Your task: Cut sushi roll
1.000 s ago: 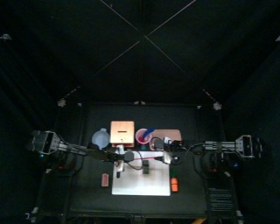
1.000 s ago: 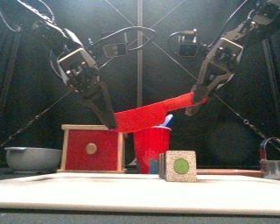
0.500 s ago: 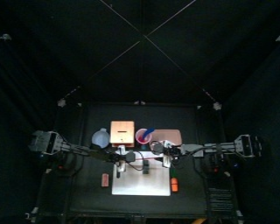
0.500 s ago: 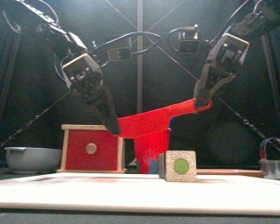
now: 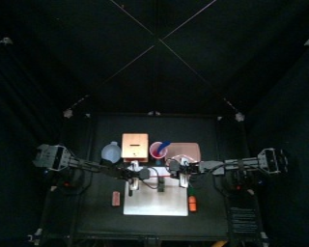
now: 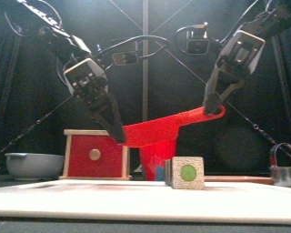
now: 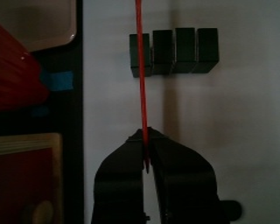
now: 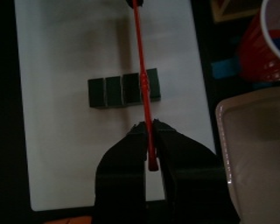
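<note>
Front view shows both grippers, left (image 6: 115, 134) and right (image 6: 214, 107), clamped on the red cutter (image 6: 160, 127). You find the sushi roll (image 7: 175, 51) on the white board (image 7: 213, 131) (hard, a toy probably); press gently mid-roll.

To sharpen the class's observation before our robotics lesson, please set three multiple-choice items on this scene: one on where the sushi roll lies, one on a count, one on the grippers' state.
1. Where does the sushi roll lie?
A. on the white board
B. in the red cup
C. on the wooden box

2. How many segments does the roll show in the wrist views?
A. two
B. four
C. six

3. What are the two grippers doing?
A. both open and empty
B. each shut on the red strip
C. one holds the roll

Answers: 1 A, the roll rests on the board's white surface. 2 B, four dark blocks sit side by side. 3 B, the left gripper and right gripper each pinch one end of the strip.
</note>
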Available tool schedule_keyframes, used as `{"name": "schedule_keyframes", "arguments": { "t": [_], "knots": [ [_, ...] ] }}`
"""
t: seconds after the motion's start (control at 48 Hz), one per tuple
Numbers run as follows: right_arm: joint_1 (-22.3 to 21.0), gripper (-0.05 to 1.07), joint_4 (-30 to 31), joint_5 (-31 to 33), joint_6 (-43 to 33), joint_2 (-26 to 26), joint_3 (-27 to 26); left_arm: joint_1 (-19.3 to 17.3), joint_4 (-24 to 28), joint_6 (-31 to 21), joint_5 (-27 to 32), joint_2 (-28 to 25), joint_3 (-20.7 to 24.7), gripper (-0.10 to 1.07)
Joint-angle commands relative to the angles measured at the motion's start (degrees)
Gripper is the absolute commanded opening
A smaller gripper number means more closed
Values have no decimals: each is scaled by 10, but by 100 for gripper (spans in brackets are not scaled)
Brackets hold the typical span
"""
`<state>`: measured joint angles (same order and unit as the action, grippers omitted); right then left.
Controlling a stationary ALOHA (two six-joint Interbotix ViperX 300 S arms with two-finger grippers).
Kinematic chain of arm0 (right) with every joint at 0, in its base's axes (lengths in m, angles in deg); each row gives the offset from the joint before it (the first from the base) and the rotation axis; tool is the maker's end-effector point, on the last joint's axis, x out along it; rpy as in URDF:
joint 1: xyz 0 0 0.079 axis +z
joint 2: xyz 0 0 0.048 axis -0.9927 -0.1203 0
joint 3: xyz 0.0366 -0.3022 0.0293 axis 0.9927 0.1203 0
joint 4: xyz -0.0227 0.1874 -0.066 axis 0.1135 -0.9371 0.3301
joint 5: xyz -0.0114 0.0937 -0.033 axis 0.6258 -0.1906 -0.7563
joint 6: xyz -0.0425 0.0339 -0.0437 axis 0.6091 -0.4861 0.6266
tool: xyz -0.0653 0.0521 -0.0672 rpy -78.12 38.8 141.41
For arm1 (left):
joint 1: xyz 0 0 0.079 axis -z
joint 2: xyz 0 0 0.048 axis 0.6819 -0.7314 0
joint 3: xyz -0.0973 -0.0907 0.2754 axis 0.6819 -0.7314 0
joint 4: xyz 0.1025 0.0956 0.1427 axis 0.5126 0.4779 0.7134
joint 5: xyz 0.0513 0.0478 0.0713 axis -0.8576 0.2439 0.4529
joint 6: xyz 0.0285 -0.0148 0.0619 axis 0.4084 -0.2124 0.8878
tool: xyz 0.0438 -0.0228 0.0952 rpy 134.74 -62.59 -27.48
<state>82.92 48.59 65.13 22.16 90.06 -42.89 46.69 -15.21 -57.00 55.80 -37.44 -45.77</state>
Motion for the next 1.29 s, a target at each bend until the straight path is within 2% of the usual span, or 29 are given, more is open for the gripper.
{"name": "schedule_keyframes", "arguments": {
  "t": [0.0, 0.146, 0.396, 0.75, 1.271],
  "knots": [
    [6, 31, -12, -18, -2, 7, 9, -3, 1, -1, -18, -1, 14, 36],
    [11, 31, -37, -47, -3, 9, 47, -3, 1, -2, -57, -19, 16, 36],
    [15, 31, -50, -60, -1, 19, 72, -4, 0, -3, -76, -27, 24, 36],
    [12, 31, -17, -62, -1, 18, 79, -11, -1, -3, -77, -53, 35, 36],
    [15, 31, -20, -103, -1, -14, 101, -11, -5, -4, -71, -82, 39, 36]
  ]
}}
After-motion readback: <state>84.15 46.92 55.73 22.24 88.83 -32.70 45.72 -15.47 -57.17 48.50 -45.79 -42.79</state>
